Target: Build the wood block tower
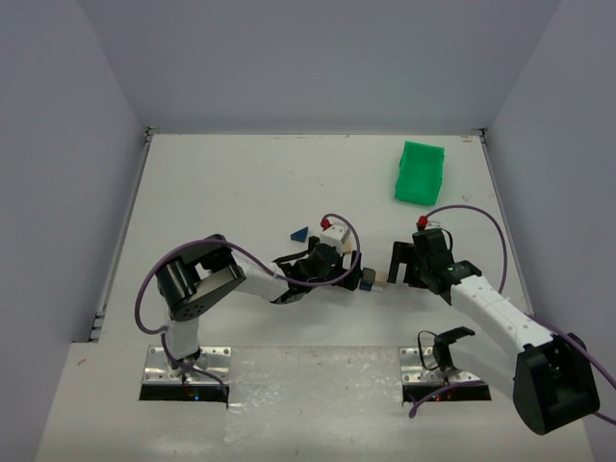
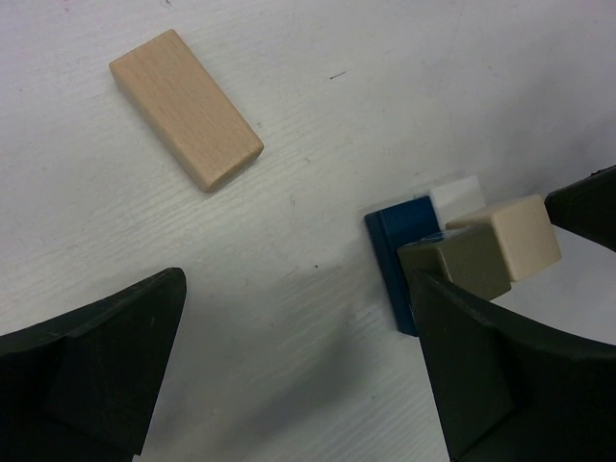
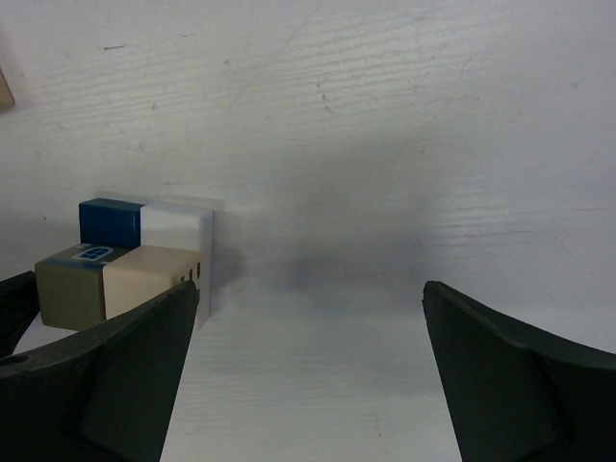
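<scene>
A small stack of blocks stands between my two grippers. In the left wrist view it shows a dark blue block and a white block below, with an olive block and a cream cube on top. It also shows in the right wrist view. A blue wedge lies apart on the table. A tan rectangular block lies flat. My left gripper is open and empty, its right finger beside the stack. My right gripper is open and empty, its left finger beside the stack.
A green plastic bin sits at the back right. The white table is walled on the left, right and back. Both arms' cables loop over the table, the left one near the middle, the right one near the right side.
</scene>
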You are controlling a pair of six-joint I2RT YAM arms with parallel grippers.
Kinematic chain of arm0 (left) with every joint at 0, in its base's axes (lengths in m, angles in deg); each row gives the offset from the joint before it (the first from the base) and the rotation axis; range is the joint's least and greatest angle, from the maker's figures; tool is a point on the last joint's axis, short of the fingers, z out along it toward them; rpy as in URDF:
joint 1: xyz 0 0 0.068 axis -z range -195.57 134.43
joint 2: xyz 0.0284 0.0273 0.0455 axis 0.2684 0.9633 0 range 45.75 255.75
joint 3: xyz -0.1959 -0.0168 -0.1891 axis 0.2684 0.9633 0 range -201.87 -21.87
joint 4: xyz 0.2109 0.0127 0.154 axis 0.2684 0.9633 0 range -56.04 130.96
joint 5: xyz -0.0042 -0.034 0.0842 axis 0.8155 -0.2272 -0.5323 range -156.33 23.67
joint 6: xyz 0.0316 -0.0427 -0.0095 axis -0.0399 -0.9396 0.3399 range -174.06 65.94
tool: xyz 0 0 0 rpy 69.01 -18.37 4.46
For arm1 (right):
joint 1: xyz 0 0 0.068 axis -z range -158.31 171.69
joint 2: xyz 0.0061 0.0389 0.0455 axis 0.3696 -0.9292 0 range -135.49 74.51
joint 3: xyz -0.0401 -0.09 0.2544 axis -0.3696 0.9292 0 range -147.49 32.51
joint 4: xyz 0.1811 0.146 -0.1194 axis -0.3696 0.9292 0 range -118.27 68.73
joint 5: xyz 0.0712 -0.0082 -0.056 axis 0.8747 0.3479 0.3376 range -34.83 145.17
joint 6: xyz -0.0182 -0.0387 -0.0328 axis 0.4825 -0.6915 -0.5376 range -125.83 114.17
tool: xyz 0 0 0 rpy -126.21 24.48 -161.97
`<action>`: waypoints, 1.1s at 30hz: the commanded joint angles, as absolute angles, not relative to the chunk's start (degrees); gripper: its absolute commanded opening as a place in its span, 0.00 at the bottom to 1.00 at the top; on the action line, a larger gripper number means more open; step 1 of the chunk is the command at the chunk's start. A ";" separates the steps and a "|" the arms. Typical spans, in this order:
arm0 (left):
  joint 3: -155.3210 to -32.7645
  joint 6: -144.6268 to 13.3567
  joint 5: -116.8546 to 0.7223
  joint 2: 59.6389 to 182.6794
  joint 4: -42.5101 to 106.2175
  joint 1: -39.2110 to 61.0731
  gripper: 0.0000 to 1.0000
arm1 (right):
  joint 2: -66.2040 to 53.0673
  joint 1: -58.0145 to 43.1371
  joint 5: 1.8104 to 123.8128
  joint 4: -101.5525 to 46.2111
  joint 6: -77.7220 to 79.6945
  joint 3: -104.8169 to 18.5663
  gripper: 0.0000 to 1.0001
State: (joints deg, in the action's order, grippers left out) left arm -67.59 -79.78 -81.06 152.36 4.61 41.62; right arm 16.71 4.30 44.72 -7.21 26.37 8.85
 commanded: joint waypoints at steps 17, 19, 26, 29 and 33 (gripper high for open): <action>-70.97 -79.30 -86.70 150.97 5.85 42.44 1.00 | 17.40 4.20 45.73 -8.51 26.95 8.80 0.99; -70.60 -79.44 -87.13 150.47 5.85 42.44 1.00 | 17.47 4.20 46.02 -8.65 26.95 8.87 0.99; -69.86 -79.63 -86.89 149.99 5.31 42.44 1.00 | 17.65 4.20 46.74 -8.50 27.22 8.87 0.99; -69.77 -79.72 -87.24 149.90 5.39 42.44 1.00 | 17.65 4.20 47.08 -8.75 27.39 9.04 0.99; -69.77 -79.64 -86.99 149.82 5.40 42.44 1.00 | 17.56 4.20 46.49 -8.50 27.48 9.05 0.99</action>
